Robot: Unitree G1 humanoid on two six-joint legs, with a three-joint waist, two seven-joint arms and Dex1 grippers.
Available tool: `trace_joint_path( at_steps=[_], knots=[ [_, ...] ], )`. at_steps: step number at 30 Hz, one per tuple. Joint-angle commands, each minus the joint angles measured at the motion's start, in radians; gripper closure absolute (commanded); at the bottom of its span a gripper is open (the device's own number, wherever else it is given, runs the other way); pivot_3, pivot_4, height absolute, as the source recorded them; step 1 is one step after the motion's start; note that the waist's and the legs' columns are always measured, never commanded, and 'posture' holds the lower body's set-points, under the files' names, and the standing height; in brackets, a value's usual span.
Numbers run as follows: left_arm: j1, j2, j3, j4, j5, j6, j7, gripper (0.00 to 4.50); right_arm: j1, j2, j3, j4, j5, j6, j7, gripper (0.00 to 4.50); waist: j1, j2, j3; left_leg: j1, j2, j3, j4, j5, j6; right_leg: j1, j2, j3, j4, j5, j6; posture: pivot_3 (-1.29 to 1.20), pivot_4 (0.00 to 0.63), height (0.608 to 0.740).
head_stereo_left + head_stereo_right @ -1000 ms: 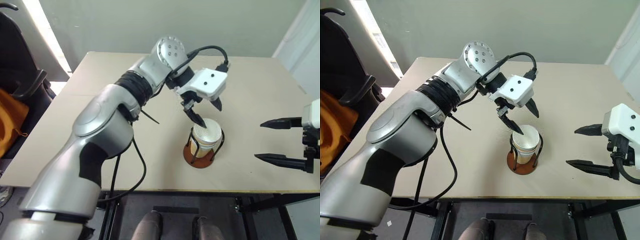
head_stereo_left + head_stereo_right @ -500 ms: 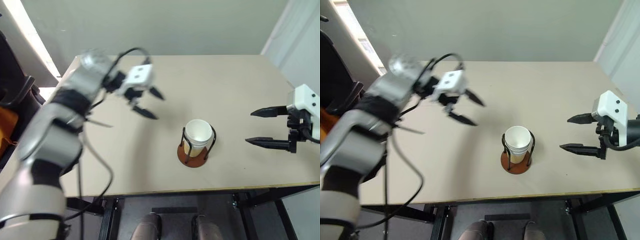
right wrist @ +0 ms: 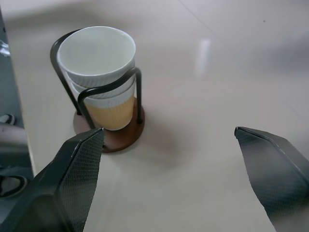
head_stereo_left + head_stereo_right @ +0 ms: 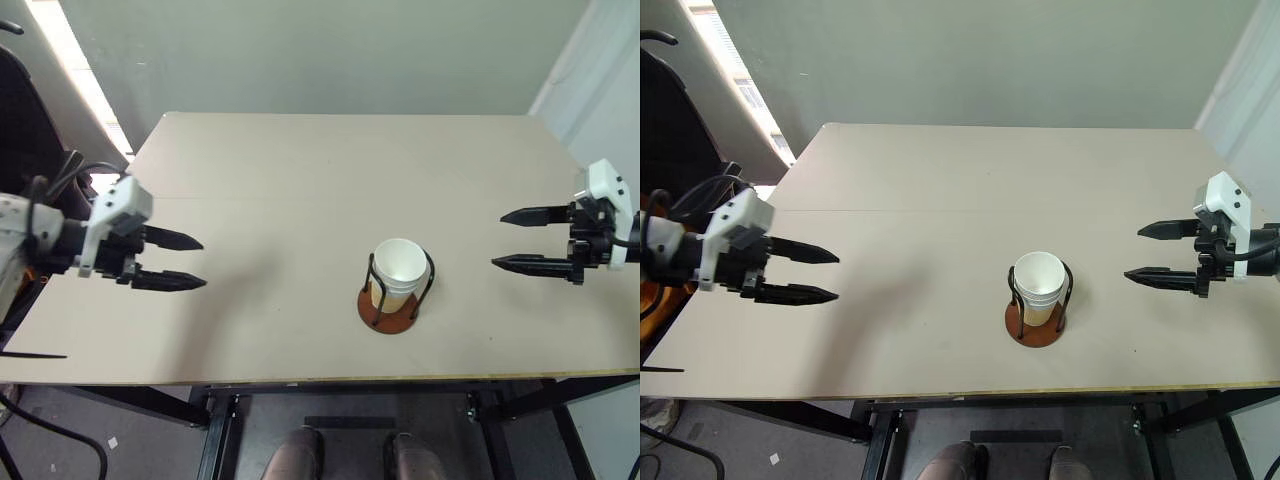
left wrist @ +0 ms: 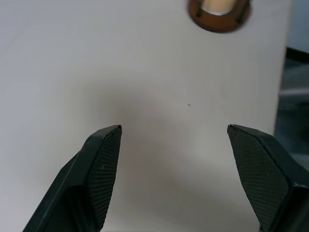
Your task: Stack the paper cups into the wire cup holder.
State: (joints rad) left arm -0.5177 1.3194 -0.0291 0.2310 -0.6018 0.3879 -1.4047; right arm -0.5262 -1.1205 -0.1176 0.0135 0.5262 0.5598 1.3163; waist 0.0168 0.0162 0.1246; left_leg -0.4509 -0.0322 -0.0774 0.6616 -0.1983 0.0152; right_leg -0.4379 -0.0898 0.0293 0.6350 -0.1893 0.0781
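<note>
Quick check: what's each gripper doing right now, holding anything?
Left gripper: open, holding nothing, over the table at its left side.
Right gripper: open, holding nothing, right of the paper cups in the wire cup holder.

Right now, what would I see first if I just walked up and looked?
The nested pale yellow paper cups with white rims stand in the black wire cup holder on its round reddish-brown base, near the front edge of the beige table. The left gripper and right gripper flank it, black fingers open, holding nothing.
</note>
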Motion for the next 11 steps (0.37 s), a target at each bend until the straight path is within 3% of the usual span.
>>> trace_joint_path(
  at_steps=[1,11],
  knots=[
    [0.051,-0.004,0.107,-0.042,-0.005,0.034,0.022,0.77,-0.033,0.001,-0.012,-0.01,0.001,-0.005,0.006,0.0,-0.004,0.0,0.0,0.001,0.0,-0.001,-0.001,0.0,0.001,0.0,0.001,0.0,0.001,0.0,-0.001,0.0,0.15,0.74],
    [0.1,-0.056,0.173,-0.103,0.025,0.087,0.039,0.77,-0.024,-0.019,-0.029,-0.038,0.01,0.016,0.012,0.0,-0.008,0.0,0.0,0.005,0.001,-0.001,-0.013,0.006,-0.003,-0.003,0.001,0.0,0.003,0.002,-0.009,0.0,0.15,0.74]
  ],
)
